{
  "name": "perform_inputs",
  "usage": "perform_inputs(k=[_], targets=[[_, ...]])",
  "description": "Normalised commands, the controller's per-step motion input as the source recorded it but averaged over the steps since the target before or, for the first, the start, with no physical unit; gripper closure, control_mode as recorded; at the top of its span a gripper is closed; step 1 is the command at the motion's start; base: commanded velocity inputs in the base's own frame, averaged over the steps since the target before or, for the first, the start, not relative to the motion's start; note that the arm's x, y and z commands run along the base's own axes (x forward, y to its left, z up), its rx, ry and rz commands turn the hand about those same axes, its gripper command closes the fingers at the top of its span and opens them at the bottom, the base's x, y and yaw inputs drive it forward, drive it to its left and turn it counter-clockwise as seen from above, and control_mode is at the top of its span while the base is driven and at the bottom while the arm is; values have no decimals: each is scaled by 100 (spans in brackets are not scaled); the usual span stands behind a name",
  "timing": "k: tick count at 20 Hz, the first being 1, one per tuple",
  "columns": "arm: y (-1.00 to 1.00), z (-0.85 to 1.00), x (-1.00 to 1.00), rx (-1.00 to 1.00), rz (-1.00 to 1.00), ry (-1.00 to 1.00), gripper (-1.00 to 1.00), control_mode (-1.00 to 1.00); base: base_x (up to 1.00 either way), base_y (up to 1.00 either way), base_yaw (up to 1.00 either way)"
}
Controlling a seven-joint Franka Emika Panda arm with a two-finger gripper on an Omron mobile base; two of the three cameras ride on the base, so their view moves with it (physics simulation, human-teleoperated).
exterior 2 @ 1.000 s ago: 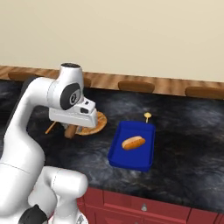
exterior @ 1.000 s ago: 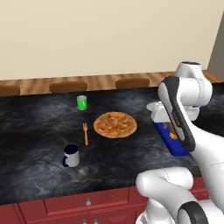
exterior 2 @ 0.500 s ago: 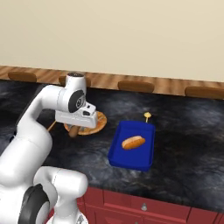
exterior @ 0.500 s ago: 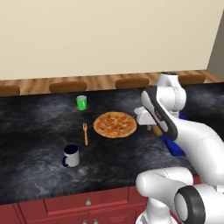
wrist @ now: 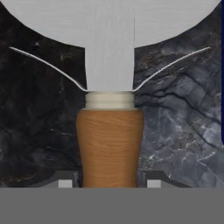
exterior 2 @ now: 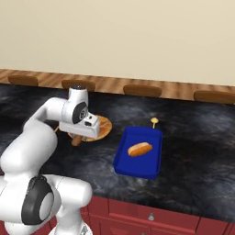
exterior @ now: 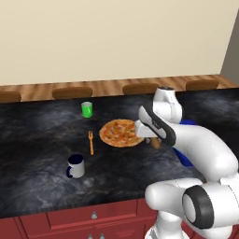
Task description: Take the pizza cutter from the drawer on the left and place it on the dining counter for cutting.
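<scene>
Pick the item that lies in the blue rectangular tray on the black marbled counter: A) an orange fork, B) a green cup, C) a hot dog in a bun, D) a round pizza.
C: in the right base view a hot dog in a bun lies inside the blue rectangular tray on the black marbled counter, with nothing else in it.

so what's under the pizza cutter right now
In the hand view, black marbled stone of the dining counter lies below the pizza cutter, whose wooden handle sits between the gripper tips. The stone directly beneath the handle and blade is covered, so contact cannot be told.
</scene>
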Motion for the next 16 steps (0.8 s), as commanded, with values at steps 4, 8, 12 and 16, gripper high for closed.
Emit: perform_inputs(k=[4,8,12,16], targets=[[3,-27,32,0,-13,0,100,-100,0,0,0],[0,-25,23,0,-16,0,100,-100,0,0,0],[0,-25,13,0,-20,0,100,-100,0,0,0],[0,-13,29,0,-32,1,100,-100,0,0,0]])
